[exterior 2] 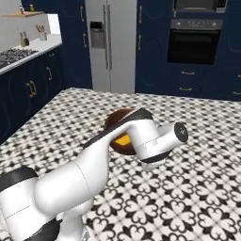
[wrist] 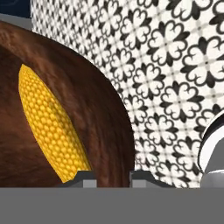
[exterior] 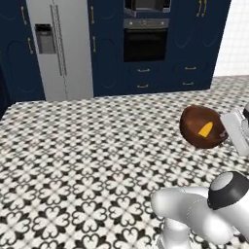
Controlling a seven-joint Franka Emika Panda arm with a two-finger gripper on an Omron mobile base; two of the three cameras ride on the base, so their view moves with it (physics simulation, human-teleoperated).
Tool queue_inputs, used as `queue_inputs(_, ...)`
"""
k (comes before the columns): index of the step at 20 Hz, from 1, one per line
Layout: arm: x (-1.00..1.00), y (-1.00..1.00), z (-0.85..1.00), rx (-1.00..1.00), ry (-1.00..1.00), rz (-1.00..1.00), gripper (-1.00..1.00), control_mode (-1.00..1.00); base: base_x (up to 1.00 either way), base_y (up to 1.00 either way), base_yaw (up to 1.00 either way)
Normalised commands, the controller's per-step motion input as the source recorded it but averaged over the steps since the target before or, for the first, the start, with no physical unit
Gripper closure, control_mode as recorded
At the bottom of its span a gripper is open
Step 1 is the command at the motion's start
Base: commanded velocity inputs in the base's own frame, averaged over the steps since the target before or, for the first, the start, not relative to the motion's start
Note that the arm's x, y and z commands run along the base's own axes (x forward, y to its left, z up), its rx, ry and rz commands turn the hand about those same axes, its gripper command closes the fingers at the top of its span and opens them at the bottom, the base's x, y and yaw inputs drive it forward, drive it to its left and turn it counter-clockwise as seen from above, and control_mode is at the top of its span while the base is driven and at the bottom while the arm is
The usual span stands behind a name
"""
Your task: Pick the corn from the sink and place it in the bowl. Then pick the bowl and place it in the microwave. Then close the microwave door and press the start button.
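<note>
The reddish-brown bowl (exterior: 197,126) hangs tilted in the air over the patterned floor, with the yellow corn (exterior: 205,129) lying inside it. My gripper (exterior: 225,130) is shut on the bowl's right rim. In the hand view the corn (wrist: 50,127) lies along the bowl's inner wall (wrist: 98,113), and my gripper (wrist: 112,178) pinches the rim between its two tips. From the right base view my arm covers most of the bowl (exterior 2: 116,118), with a bit of corn (exterior 2: 123,140) showing under the forearm. The microwave (exterior: 147,5) is set high in the navy cabinets straight ahead, far from the bowl.
A black oven (exterior: 145,44) sits right under the microwave (exterior 2: 195,4). A grey fridge (exterior: 58,48) stands to its left. A counter with a stove (exterior 2: 19,54) runs along the left wall. The black-and-white tiled floor (exterior: 87,146) lies open between me and the cabinets.
</note>
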Motion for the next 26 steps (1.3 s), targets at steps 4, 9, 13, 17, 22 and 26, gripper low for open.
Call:
queue_inputs(4,0.00,0.00,0.00,0.00,0.00,0.00,1.00,1.00,1.00,-0.62,-0.15)
queue_inputs(9,0.00,0.00,0.00,0.00,0.00,0.00,1.00,1.00,1.00,-0.84,-0.07)
queue_inputs(13,0.00,0.00,0.00,0.00,0.00,0.00,1.00,1.00,1.00,-0.78,-0.07)
queue_inputs(17,0.00,0.00,0.00,0.00,0.00,0.00,1.00,1.00,1.00,-0.71,-0.07)
queue_inputs(22,0.00,0.00,0.00,0.00,0.00,0.00,1.00,1.00,1.00,-0.49,-0.04)
queue_inputs(26,0.00,0.00,0.00,0.00,0.00,0.00,1.00,1.00,1.00,-0.13,-0.01)
